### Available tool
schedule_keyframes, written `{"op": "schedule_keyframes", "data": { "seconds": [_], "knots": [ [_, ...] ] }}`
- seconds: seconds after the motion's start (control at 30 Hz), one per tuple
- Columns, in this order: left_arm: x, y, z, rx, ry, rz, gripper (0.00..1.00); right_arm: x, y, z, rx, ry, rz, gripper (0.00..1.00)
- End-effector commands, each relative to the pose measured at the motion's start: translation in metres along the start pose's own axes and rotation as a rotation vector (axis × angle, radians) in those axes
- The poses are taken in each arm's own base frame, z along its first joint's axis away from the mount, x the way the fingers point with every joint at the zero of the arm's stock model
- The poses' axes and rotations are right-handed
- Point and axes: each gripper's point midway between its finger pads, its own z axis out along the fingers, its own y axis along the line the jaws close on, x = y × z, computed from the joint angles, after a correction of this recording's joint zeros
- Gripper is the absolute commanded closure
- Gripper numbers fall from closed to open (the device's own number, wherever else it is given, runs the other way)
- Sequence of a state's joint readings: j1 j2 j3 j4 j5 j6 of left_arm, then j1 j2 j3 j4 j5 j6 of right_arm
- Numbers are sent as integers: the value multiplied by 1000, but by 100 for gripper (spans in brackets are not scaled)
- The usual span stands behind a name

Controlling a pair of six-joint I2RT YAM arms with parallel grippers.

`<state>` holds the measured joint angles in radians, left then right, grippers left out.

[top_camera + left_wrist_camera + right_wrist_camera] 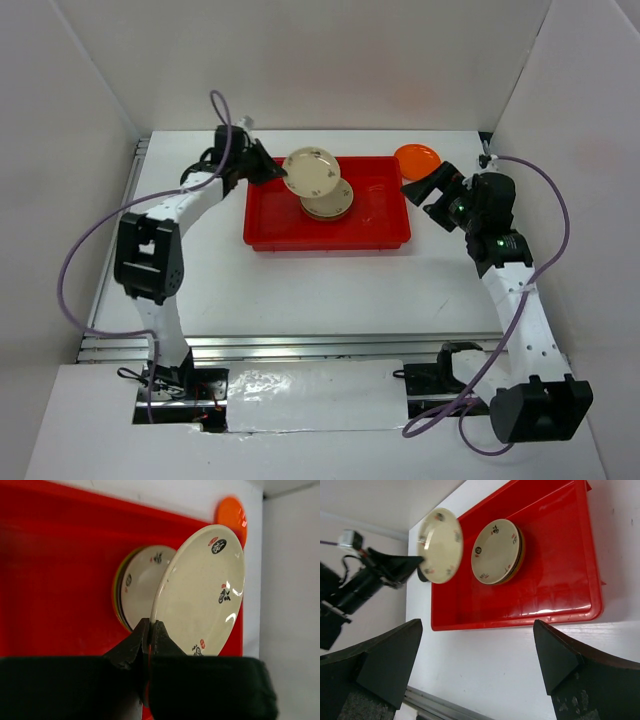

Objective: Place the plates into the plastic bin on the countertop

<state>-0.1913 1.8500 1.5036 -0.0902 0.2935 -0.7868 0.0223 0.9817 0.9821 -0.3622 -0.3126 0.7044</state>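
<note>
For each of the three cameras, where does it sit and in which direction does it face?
Top external: above and behind the arm bases, looking down on the countertop; both arms, left gripper and right gripper show.
Left wrist: on the left arm, looking across the red bin; its shut fingers pinch the cream plate.
Right wrist: on the right arm, looking left over the bin; its open fingers frame the view.
Shared: all show the held plate and the stack of plates in the bin.

stack (pixel 331 204) in bin (pixel 376 229), held plate (pixel 312 172) above; lone plate (pixel 417 158) right of bin
</note>
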Motion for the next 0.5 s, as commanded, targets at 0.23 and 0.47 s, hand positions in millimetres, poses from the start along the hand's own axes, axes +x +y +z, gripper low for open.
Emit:
{"op": "schedule_keyframes", "data": {
  "seconds": [0.23, 0.47],
  "knots": [
    [44, -43, 68, 116, 134, 100, 100, -12, -48, 25, 83, 0, 33, 0],
    [50, -24, 65, 23, 133, 105, 81, -11, -57, 36, 93, 16, 46, 0]
  ]
}}
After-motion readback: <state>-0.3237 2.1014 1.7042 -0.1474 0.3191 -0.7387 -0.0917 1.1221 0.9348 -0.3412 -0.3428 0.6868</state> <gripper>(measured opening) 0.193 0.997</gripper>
